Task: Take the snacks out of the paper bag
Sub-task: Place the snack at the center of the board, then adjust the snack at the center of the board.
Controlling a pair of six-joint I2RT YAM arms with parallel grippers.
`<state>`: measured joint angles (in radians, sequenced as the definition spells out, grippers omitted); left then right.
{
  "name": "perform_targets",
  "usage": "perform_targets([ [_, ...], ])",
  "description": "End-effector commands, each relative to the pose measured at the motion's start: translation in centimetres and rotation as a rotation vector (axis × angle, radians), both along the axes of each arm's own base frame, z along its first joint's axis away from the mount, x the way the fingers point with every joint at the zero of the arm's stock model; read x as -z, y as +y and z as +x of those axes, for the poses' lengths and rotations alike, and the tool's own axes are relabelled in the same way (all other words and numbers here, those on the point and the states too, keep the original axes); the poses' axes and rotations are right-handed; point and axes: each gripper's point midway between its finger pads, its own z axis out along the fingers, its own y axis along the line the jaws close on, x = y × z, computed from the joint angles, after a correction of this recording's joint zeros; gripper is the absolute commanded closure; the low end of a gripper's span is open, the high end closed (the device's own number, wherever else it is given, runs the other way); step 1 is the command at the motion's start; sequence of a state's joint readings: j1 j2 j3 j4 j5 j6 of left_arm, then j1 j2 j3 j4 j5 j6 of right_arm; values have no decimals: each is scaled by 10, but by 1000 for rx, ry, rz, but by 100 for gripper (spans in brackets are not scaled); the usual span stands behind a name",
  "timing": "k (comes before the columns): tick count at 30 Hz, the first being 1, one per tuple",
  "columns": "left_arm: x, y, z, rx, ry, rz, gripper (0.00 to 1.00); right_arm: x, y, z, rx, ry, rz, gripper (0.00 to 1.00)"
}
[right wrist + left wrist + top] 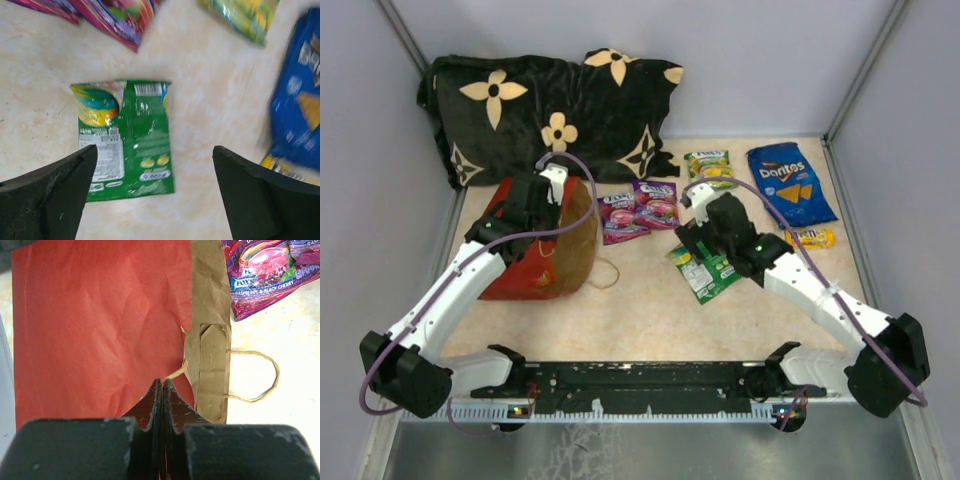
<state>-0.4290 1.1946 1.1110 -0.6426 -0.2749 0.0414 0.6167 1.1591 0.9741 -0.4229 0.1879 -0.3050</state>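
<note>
Snacks lay spread over the counter, outside the paper bag, which rested on its side at the left with its brown mouth turned toward them. The left tool was closed tight at the bag's upper edge, where the tan cord handle meets the paper. Whether it pinched cord or paper could not be told, but the hold seemed meant to steady the bag and keep its mouth gaping.

The right tool stood wide open over the green pouch. This lay flat and back side up between the fingers, touched by neither, so the pouch looked already set down. Its barcode and small-print panel showed, too blurred to read.

"Doritos" was plain on the blue bag at the far right. One purple pouch read "RASPBERRY & BLACK CHERRY" under a partly cut-off "FOX'S". The yellow packet was too small to read. What remained inside the bag could not be seen.
</note>
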Motion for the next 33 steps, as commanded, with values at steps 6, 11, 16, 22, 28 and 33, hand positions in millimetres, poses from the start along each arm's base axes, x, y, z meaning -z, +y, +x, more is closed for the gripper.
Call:
perform_targets([
  [6, 8, -6, 1, 19, 16, -27, 95, 22, -34, -46, 711, 72, 942, 6],
  [11, 9, -8, 1, 27, 20, -36, 95, 56, -58, -77, 966, 159, 1290, 18],
  [16, 8, -10, 0, 36, 19, -45, 95, 96, -61, -84, 1129, 278, 1406, 28],
  [22, 6, -10, 0, 39, 15, -48, 94, 139, -62, -86, 1231, 380, 1416, 30],
  [28, 8, -12, 0, 45, 23, -50, 94, 178, -68, -90, 1287, 443, 1440, 35],
  [33, 8, -12, 1, 44, 23, -49, 94, 189, -71, -82, 1278, 423, 1445, 43],
])
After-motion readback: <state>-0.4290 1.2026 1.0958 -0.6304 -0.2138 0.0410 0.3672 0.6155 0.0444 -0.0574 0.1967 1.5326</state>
